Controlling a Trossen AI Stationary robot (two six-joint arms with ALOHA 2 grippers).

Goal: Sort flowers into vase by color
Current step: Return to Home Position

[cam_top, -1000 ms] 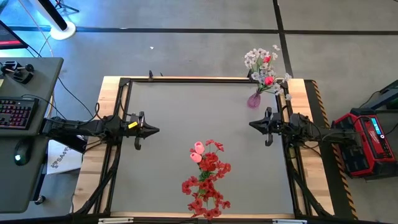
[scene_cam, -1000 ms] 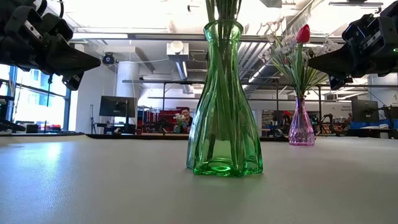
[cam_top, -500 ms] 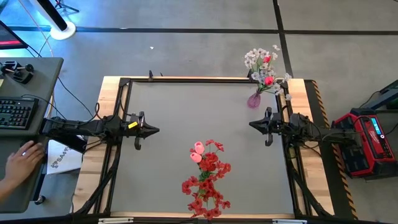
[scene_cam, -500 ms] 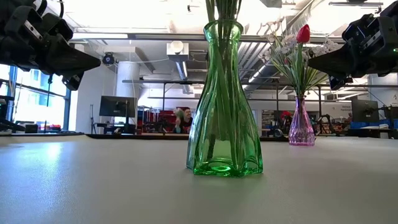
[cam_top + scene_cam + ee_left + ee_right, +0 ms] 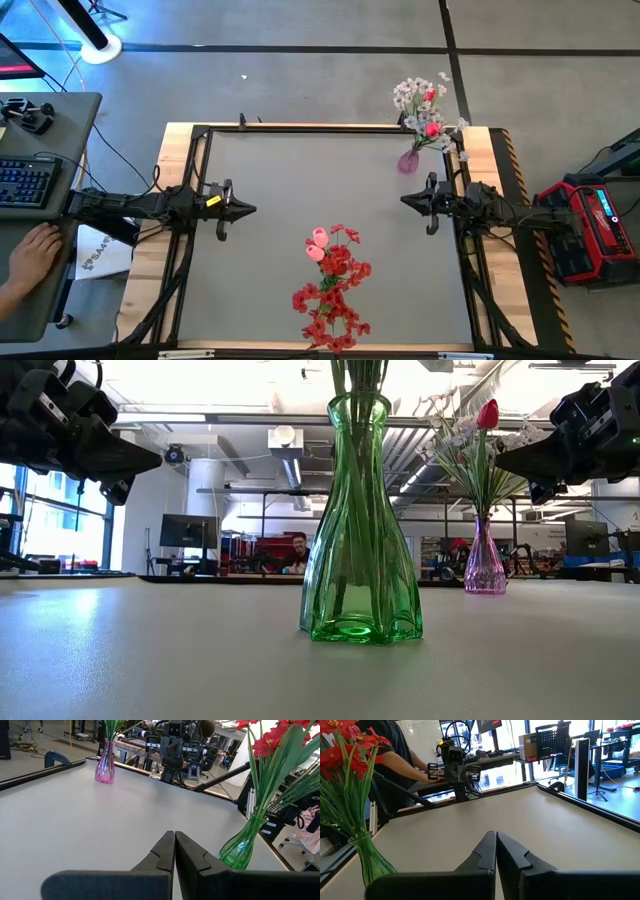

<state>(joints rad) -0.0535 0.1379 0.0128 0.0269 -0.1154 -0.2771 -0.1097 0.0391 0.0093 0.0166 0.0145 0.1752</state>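
Observation:
A green glass vase (image 5: 357,530) stands upright near the table's near edge; red blossom clusters and two pink buds (image 5: 332,285) rise from it. A small pink vase (image 5: 408,160) at the far right corner holds white sprays and red and pink buds (image 5: 427,105). My left gripper (image 5: 252,209) hovers shut above the table's left side. My right gripper (image 5: 404,200) hovers shut above the right side, near the pink vase. Both point toward the table's middle and hold nothing.
Bare grey tabletop (image 5: 300,180) lies between the two grippers and the vases. A black frame rail (image 5: 330,127) runs around the table. A person's hand (image 5: 30,250) rests on a desk left of the table, beside a keyboard (image 5: 25,180). A red case (image 5: 590,225) sits at the right.
Neither arm nor any flower has moved. A person's hand has come into the high view at the desk left of the table.

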